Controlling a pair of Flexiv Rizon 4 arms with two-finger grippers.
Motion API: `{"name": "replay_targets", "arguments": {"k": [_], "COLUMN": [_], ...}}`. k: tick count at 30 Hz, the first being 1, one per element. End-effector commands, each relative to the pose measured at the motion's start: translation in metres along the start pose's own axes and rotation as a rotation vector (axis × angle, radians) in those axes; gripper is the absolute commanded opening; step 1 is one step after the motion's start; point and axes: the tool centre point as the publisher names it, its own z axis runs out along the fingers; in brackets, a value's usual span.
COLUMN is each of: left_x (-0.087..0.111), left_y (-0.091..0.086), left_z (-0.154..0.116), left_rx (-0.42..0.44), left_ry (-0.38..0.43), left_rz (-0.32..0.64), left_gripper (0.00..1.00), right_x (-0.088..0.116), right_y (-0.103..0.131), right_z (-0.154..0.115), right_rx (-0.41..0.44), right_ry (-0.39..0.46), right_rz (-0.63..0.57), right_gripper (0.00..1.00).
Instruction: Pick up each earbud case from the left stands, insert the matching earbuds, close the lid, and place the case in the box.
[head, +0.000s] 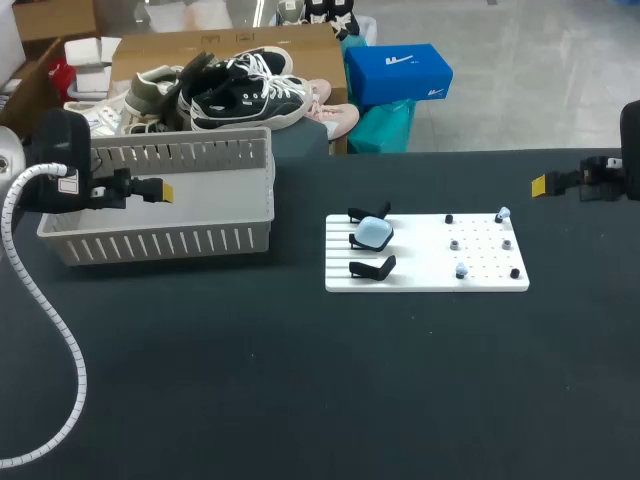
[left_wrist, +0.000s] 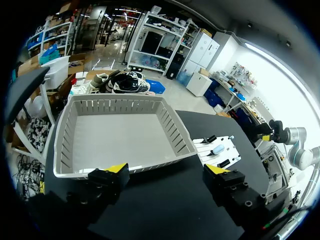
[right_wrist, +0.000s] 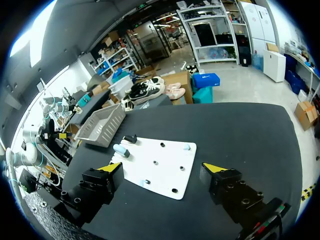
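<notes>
Clearly, left tool (left_wrist: 166, 170) and right tool (right_wrist: 161, 167) both gape wide, gripping nothing.

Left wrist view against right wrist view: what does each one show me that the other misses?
Only the left wrist: the box's inner floor, nothing in it, ahead of the open left gripper. Only the right wrist: two earbuds on the board, by the open right gripper. Both: the white board, the blue case on it, the box.
</notes>
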Motion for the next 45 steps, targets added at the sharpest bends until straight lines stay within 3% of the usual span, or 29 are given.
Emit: {"name": "replay_targets", "arguments": {"k": [1, 45], "left_x": [-0.0016, -0.0014], "left_y": [-0.0006, -0.0034], "left_z": [-0.0001, 0.0051], "left_rx": [-0.004, 0.013], "left_ry": [0.007, 0.006], "left_rz": [0.0, 0.021], "left_gripper": [1.0, 1.0], "right_x": [-0.0005, -0.0005], "right_y": [-0.0005, -0.0005], "right_z": [0.0002, 0.0002], "right_rx": [-0.002, -0.002], "right_ry": [0.002, 0.002], "right_rz": [-0.001, -0.001], "right_gripper": [1.0, 1.0]}}
